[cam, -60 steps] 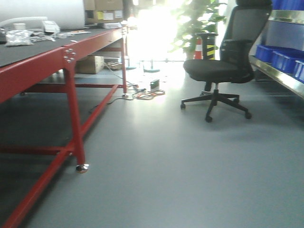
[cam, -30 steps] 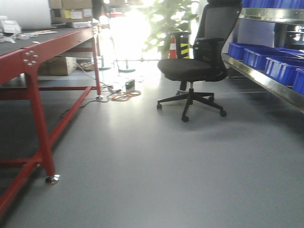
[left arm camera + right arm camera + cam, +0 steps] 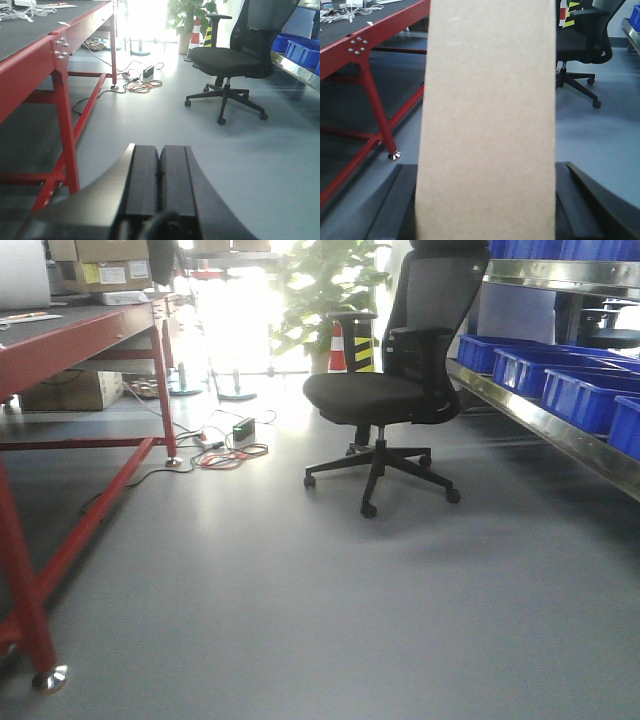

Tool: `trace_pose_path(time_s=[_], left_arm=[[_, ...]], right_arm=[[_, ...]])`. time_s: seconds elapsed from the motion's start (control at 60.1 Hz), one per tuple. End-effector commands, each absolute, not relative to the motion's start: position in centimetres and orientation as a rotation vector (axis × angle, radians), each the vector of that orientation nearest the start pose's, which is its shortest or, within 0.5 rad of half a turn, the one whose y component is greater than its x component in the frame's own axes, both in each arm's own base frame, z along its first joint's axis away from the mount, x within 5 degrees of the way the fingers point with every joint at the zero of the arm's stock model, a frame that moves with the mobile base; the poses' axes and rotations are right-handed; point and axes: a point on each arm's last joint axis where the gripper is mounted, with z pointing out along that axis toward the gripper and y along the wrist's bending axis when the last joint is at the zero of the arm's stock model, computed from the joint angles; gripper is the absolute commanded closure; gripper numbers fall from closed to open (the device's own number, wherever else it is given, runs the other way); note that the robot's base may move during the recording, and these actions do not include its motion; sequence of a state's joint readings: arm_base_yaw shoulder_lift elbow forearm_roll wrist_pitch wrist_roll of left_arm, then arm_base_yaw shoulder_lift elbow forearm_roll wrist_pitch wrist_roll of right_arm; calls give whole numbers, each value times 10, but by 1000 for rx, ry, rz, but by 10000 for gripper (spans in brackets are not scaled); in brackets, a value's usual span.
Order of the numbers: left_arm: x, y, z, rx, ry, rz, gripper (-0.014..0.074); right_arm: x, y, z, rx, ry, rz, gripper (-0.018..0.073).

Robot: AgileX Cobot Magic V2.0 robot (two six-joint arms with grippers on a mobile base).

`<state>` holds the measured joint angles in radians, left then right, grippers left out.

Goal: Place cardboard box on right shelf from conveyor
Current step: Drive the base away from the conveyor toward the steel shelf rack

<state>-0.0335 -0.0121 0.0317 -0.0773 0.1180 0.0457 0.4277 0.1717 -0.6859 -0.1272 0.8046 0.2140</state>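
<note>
The cardboard box (image 3: 487, 120), plain tan and upright, fills the middle of the right wrist view. My right gripper (image 3: 482, 172) is shut on it, with a dark finger (image 3: 395, 200) pressed against each side. The left gripper (image 3: 160, 165) is shut with nothing in it and hangs over the grey floor. The conveyor (image 3: 85, 335), a dark belt on a red frame, runs along the left; it also shows as the conveyor (image 3: 30, 37) in the left wrist view. The right shelf (image 3: 545, 425), shiny steel, runs along the right edge. Neither gripper shows in the front view.
A black office chair (image 3: 385, 390) stands on the floor ahead, close to the shelf. Blue bins (image 3: 575, 390) sit on the shelf. Cables and a power brick (image 3: 232, 445) lie by the conveyor's far leg. A red leg with a steel foot (image 3: 45, 675) is near left.
The front view has swung right and moved forward: the conveyor has slid toward the left edge, and the chair, shelf and blue bins have come further into view.
</note>
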Motion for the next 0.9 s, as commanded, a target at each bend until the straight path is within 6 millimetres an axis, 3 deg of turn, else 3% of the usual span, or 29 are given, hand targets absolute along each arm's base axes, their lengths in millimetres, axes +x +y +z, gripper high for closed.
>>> trace_pose_path(time_s=[0.0, 0.881], left_arm=[[56, -2, 198, -2, 1528, -57, 713], [56, -2, 198, -1, 1528, -58, 713]], right_arm=[[16, -2, 367, -203, 1663, 315, 361], [16, -2, 367, -203, 1663, 315, 361]])
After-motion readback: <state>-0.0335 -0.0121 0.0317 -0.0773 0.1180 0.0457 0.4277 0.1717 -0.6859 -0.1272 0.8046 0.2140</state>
